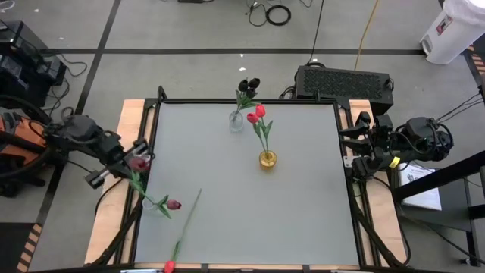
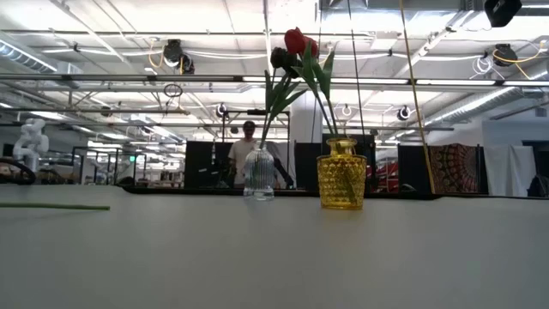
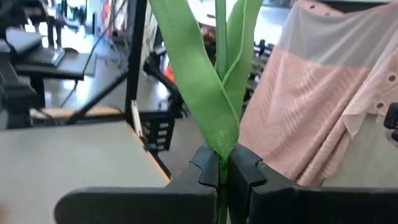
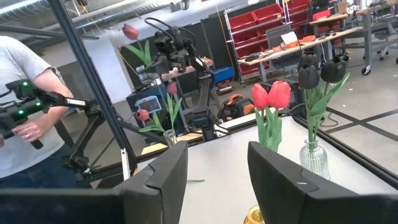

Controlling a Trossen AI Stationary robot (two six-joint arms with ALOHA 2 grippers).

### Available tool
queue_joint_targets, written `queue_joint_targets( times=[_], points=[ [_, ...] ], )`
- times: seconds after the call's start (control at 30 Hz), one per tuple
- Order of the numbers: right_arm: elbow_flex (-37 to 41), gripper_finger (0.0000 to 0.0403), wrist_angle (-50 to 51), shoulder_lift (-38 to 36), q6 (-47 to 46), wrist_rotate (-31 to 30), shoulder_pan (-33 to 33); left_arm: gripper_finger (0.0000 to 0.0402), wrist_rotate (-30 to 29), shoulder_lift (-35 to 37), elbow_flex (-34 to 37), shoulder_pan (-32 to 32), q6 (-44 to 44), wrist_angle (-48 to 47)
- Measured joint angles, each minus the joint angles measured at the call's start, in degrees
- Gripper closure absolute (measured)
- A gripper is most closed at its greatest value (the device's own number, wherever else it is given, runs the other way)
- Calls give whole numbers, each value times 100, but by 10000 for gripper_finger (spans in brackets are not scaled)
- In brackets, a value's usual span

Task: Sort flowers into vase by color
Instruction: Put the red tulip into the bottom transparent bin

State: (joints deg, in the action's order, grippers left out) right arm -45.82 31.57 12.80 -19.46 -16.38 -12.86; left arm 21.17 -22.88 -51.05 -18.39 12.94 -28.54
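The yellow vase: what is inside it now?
The yellow vase holds two red tulips with green leaves. Its patterned glass hides the lower stems in the low view.

Person (image 2: 248, 151) beyond table (image 1: 303, 220)

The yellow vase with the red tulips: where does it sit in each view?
High view: yellow vase right of table centre.
Low view: right of centre, beside the clear vase.
Left wrist view: not in it.
Right wrist view: only its rim shows between the claw fingers, under the red tulips.
Shared landmark: the clear vase holding dark tulips.
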Motion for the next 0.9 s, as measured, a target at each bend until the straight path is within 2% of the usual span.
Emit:
queue_joint_targets(
  times=[0.27,0.43,0.9],
  points=[
    [0,243,0,0,1,0,0,394,193,399,0,0,24,18],
    [0,243,0,0,0,0,0,394,347,433,0,0,358,-24],
    [0,243,0,0,1,0,0,394,215,690,351,-1,642,202]
  ],
)
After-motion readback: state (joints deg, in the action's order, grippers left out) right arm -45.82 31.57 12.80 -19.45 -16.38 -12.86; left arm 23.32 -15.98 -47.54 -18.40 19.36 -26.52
